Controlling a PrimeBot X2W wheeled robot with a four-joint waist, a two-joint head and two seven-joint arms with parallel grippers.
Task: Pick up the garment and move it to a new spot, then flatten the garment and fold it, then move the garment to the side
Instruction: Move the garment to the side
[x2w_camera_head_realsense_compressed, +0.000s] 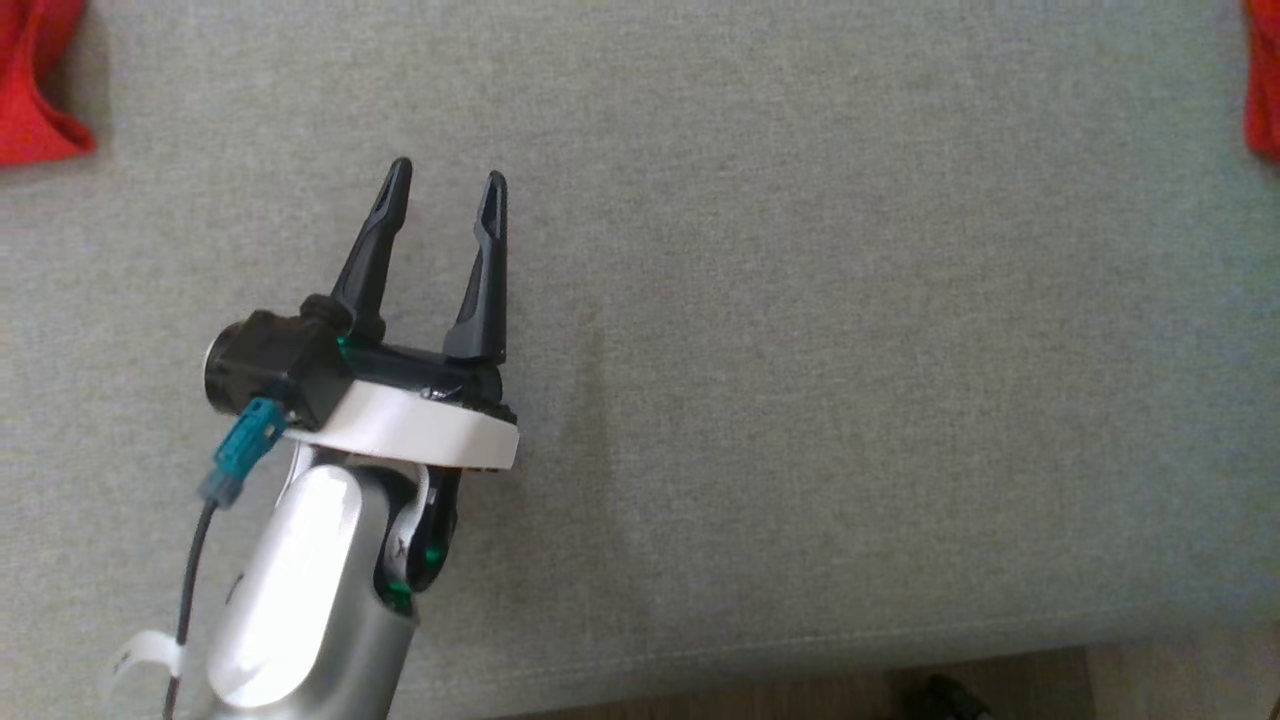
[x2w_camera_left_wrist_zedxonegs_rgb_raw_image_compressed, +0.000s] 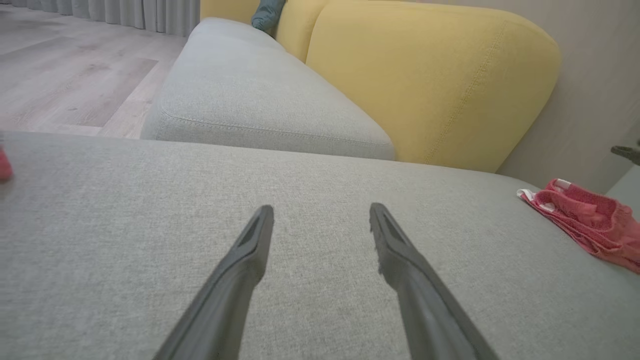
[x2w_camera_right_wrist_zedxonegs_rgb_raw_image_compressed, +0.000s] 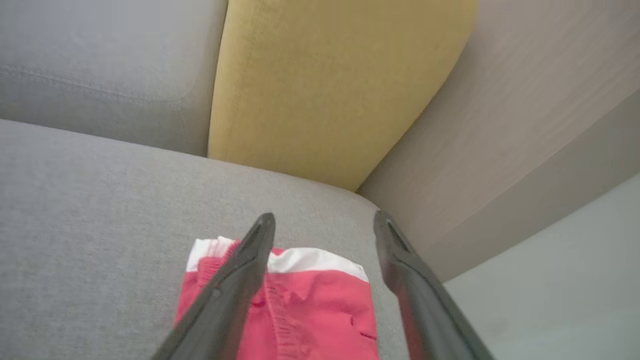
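Observation:
The garment (x2w_camera_right_wrist_zedxonegs_rgb_raw_image_compressed: 300, 310) is red with a white band and lies folded on the grey sofa seat (x2w_camera_right_wrist_zedxonegs_rgb_raw_image_compressed: 100, 225), near the seat's far right corner. My right gripper (x2w_camera_right_wrist_zedxonegs_rgb_raw_image_compressed: 324, 220) hovers just above it, open, with its left finger over the cloth and nothing held. The same garment shows at the head view's top right edge (x2w_camera_head_realsense_compressed: 1262, 80) and at the right of the left wrist view (x2w_camera_left_wrist_zedxonegs_rgb_raw_image_compressed: 590, 220). My left gripper (x2w_camera_head_realsense_compressed: 447, 175) stands open over bare seat fabric at the middle left, its fingers (x2w_camera_left_wrist_zedxonegs_rgb_raw_image_compressed: 250, 260) apart and empty.
Another red cloth (x2w_camera_head_realsense_compressed: 35, 90) lies at the seat's far left corner. Yellow back cushions (x2w_camera_left_wrist_zedxonegs_rgb_raw_image_compressed: 430, 75) rise behind the seat, with a second grey seat cushion (x2w_camera_left_wrist_zedxonegs_rgb_raw_image_compressed: 250, 95) beyond. Wooden floor (x2w_camera_head_realsense_compressed: 800, 690) shows past the seat's front edge.

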